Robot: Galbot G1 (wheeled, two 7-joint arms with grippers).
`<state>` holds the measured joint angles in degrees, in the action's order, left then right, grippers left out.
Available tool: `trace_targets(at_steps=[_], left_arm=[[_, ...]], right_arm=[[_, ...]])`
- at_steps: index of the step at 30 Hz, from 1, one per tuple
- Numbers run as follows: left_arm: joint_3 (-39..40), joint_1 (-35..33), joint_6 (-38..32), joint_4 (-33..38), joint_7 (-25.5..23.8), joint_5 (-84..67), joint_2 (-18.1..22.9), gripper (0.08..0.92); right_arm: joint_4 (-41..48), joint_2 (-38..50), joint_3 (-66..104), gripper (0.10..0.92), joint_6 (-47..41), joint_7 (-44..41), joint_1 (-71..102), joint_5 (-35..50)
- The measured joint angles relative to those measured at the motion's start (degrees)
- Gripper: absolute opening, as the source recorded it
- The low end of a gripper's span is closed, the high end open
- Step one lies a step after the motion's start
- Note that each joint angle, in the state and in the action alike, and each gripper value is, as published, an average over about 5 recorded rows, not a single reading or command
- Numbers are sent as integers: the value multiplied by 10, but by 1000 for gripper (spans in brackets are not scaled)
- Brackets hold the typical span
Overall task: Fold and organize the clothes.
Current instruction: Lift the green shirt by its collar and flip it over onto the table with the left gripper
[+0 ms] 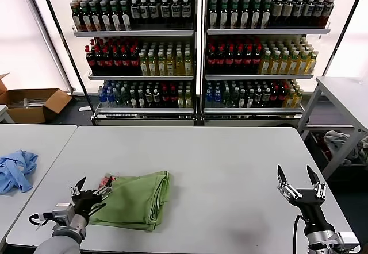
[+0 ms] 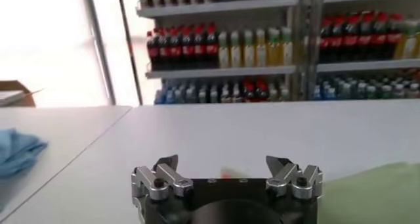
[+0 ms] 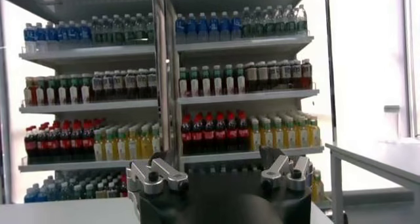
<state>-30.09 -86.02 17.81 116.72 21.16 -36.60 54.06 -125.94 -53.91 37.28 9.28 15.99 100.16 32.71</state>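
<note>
The light green shirt (image 1: pixel 137 199) lies folded into a compact bundle on the grey table (image 1: pixel 218 162), toward the robot's left and near the front edge, with a bit of its red-and-white print showing at its left end. The left gripper (image 1: pixel 91 188) hovers just beside that end, fingers spread apart and holding nothing; in the left wrist view its two fingers (image 2: pixel 165 173) stand wide over the tabletop, with a corner of the green shirt (image 2: pixel 380 192) off to one side. The right gripper (image 1: pixel 300 184) is raised over the front right of the table, well apart from the shirt, its fingers also spread and empty. A crumpled light blue garment (image 1: pixel 16 169) rests on the neighbouring table at the left. Shelves of bottled drinks (image 1: pixel 198 47) stand behind.
</note>
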Motion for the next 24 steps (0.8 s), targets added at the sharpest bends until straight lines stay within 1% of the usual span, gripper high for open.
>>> trace_targets(at_steps=[8, 17, 20, 24], left_arm=[[-12, -10, 1, -35, -14, -17, 14, 823], [4, -13, 0, -52, -36, -34, 27, 819], [12, -11, -5, -56, -47, -38, 29, 781], [23, -9, -15, -61, -60, -38, 26, 675]], right_arm=[[-2, -1, 2, 823, 1, 0, 1, 0], [-3, -2, 2, 823, 1, 0, 2, 0], [-3, -2, 3, 823, 1, 0, 3, 0], [-4, -3, 3, 823, 1, 0, 4, 0]])
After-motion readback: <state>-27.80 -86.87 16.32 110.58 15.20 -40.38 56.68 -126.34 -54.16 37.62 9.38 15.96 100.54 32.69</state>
